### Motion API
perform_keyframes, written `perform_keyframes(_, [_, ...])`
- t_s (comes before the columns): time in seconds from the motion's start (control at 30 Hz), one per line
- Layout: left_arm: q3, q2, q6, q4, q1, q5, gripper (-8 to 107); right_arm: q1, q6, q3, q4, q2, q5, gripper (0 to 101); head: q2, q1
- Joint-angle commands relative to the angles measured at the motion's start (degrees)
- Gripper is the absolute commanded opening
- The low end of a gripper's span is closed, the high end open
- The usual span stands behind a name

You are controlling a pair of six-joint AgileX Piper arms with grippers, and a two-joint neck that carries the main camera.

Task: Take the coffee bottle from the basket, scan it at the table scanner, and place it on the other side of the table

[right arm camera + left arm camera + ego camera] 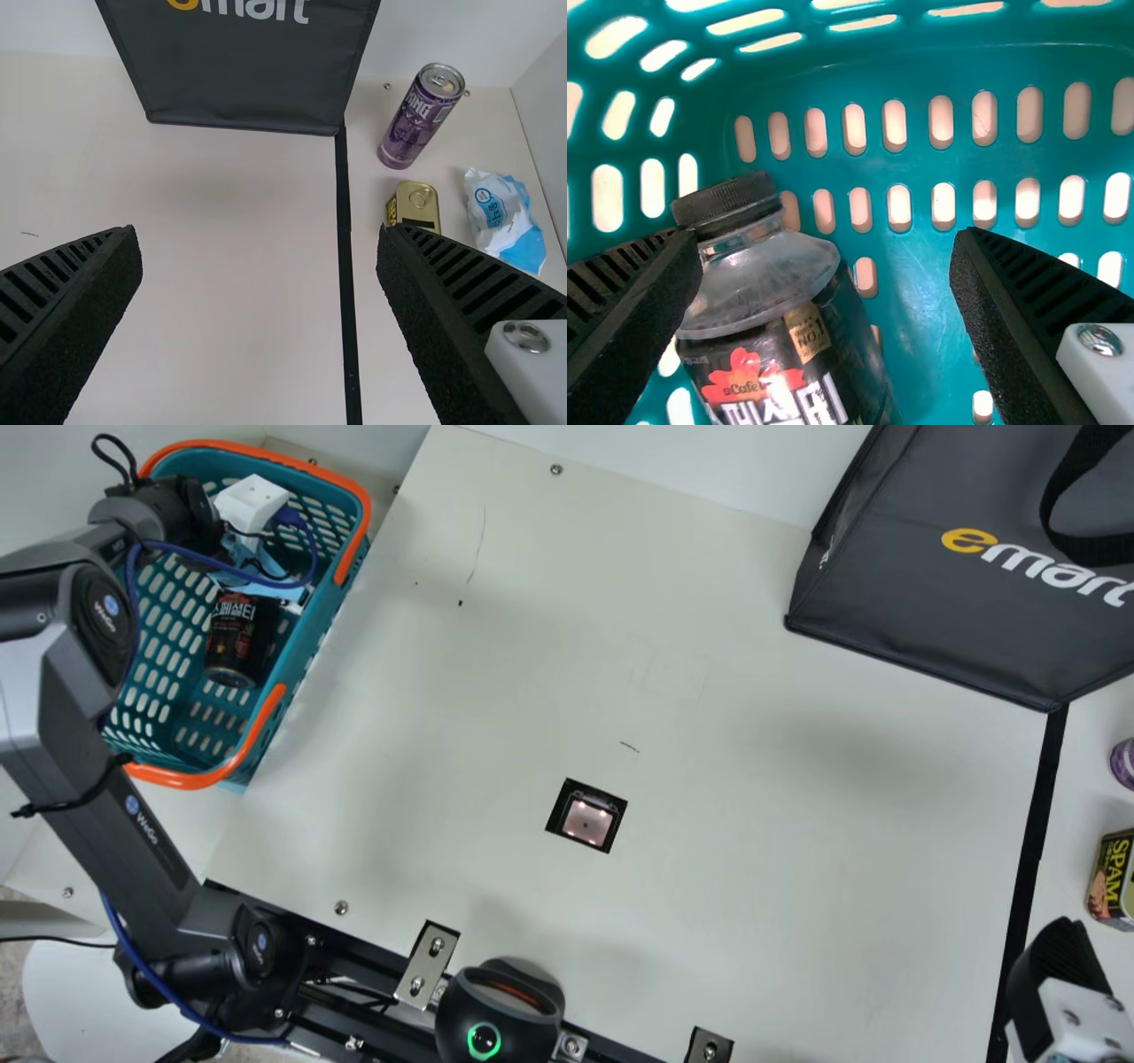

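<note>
Basket (298,666) is coloured teal, slot-patterned, rimmed orange. Coffee bottle (766,297) is capped black, marked with red leaf (749,375); label (775,348) base apparently black.

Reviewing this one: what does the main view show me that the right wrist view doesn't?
The main view adds the teal basket with a dark can inside, the left arm and the table scanner.
The right wrist view adds a blue-and-white packet.
Both share the dark bag, purple can, yellow tin, black strip and right gripper.
</note>
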Motion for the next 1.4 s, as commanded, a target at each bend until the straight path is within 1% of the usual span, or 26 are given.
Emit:
perform_keyframes(0.0, [0.2,0.2,-0.1,-0.7,-0.1,0.6,90,0.0,0.0,0.0,0.0,0.0,0.0,95,0.1,-1.6])
perform_keyframes(0.23, [1.0,0.3,0.2,-3.1,-0.6,1.7,90,0.0,0.0,0.0,0.0,0.0,0.0,95,0.1,-1.6])
perform_keyframes(0.53, [0.9,0.8,1.3,-3.5,-0.6,2.6,90,0.0,0.0,0.0,0.0,0.0,0.0,95,0.1,-1.6])
perform_keyframes(0.7, [-1.5,1.8,4.9,-4.2,0.1,4.8,90,0.0,0.0,0.0,0.0,0.0,0.0,95,0.1,-1.6])
perform_keyframes(0.97, [-6.9,4.4,10.5,-5.1,1.2,8.6,90,0.0,0.0,0.0,0.0,0.0,0.0,95,0.1,-1.6])
perform_keyframes(1.13, [-8.8,5.6,12.2,-5.1,1.4,10.0,90,0.0,0.0,0.0,0.0,0.0,0.0,95,0.1,-1.6])
perform_keyframes(1.37, [-9.0,6.2,13.6,-5.6,1.3,10.6,43,0.0,0.0,0.0,0.0,0.0,0.0,95,0.1,-1.6])
